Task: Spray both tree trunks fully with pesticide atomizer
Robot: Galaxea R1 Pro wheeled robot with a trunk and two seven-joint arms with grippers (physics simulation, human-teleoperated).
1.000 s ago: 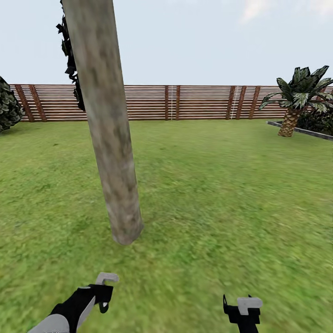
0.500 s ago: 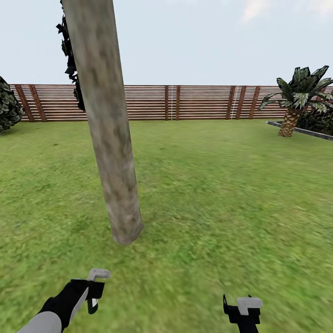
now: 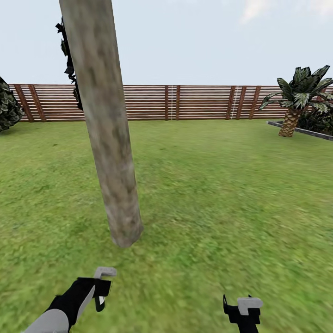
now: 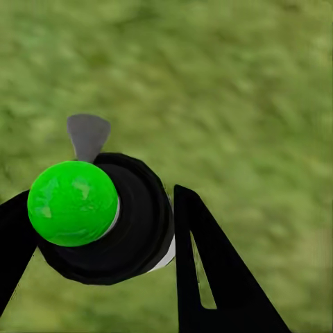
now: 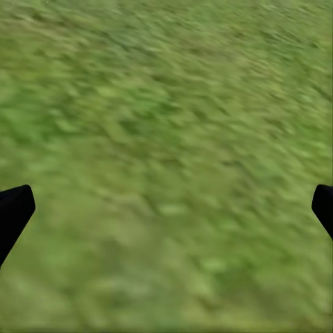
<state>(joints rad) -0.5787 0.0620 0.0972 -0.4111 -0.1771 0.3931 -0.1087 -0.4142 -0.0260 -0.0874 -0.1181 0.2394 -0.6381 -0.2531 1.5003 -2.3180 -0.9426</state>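
One tree trunk (image 3: 111,152), thick, grey-tan and mottled, rises slightly tilted from the grass floor (image 3: 217,194) at centre-left of the head view. My left gripper (image 3: 99,296) hangs low, a short way in front of the trunk's base. It is shut on the pesticide atomizer (image 4: 104,215), a black round body with a bright green ball cap and a grey nozzle, held between the black fingers (image 4: 208,277). My right gripper (image 3: 238,306) is low on the right over bare grass. In the right wrist view its gripper (image 5: 166,208) is open, fingertips far apart, nothing between them.
A brown slatted fence (image 3: 185,101) closes the garden at the back. A short palm (image 3: 296,101) stands by a raised border (image 3: 300,130) at far right. A dark bush (image 3: 7,108) sits far left, and black foliage (image 3: 69,60) shows behind the trunk.
My left arm with the atomizer drew back to the left, then came forward and slightly up again. The view shifted slightly. The right arm stayed still.
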